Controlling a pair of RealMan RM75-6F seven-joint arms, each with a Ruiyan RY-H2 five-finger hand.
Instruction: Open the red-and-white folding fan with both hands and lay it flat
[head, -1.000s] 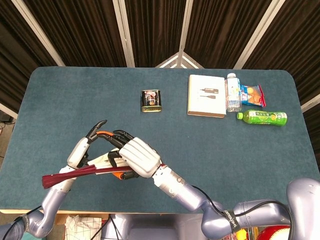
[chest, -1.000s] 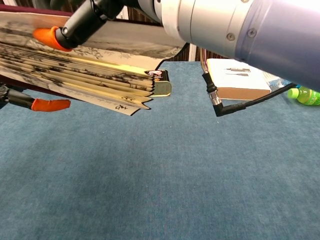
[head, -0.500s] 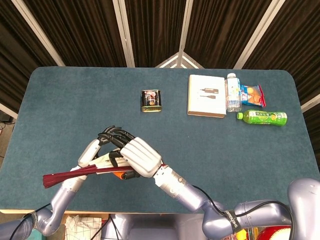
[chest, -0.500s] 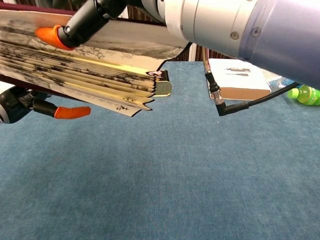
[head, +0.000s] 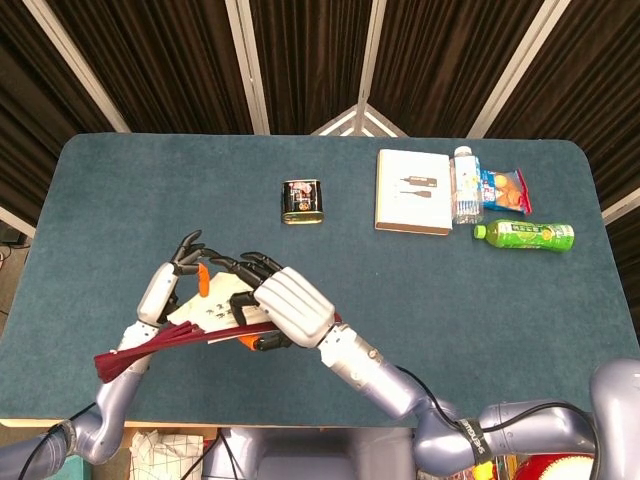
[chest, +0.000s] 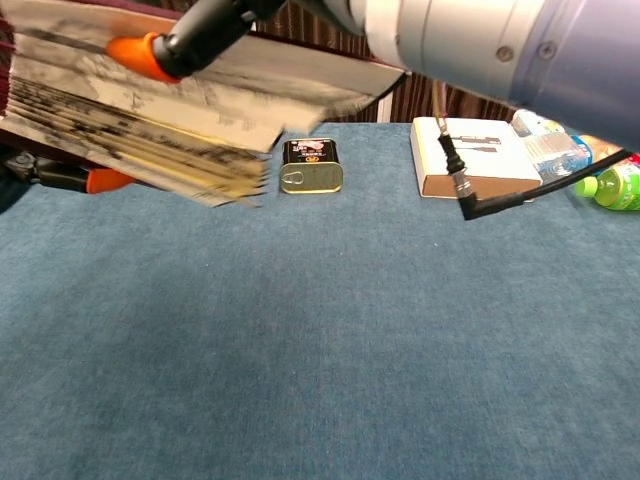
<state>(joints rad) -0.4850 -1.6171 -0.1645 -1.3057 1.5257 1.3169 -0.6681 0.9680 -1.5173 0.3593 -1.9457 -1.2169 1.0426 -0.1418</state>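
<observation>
Fan (head: 170, 336) has spread wider; left hand (head: 178, 283) and right hand (head: 285, 308) grasp it near table's front edge (head: 300, 418).

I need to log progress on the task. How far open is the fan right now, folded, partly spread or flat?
Partly spread. The fan shows separated pleats, held above the table between left hand and right hand.

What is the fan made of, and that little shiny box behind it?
The fan looks like folded paper on thin slats, probably wood or bamboo: matte pale pleats with inky marks, and dark red outer sticks. The little box looks like metal, a tin can: glossy dark label and a shiny gold rim that catches the light.
</observation>
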